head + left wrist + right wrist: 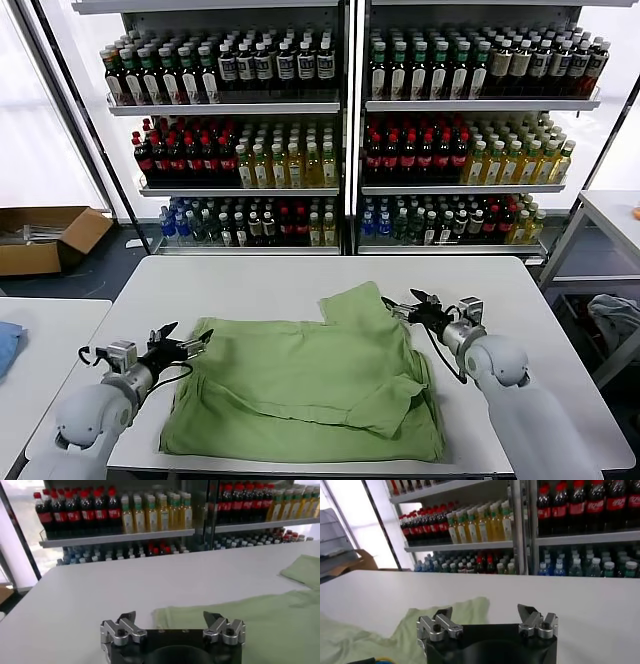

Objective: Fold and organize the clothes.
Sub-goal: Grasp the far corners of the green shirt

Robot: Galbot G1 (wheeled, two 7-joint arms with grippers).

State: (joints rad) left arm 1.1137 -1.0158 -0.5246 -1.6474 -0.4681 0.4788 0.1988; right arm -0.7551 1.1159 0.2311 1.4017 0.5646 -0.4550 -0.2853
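While half-folded, polo shirt [310,385] lying flat mid-table [250,285], one sleeve flipped up.
Left gripper [192,345] spread wide at the far-left corner, right gripper [418,306] spread wide by the upturned sleeve, both holding nothing. Probably best to pinch both edges together and fold evenly, no bunching.

lt green shirt [300,385] part-folded, flat on table.

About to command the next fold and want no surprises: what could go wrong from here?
The shirt lies rumpled, one sleeve already flipped over, so a grab may take several layers. Its front hem sits near the table edge and could slide off. Both open hands, left and right, are beside the cloth, so closing could miss it.
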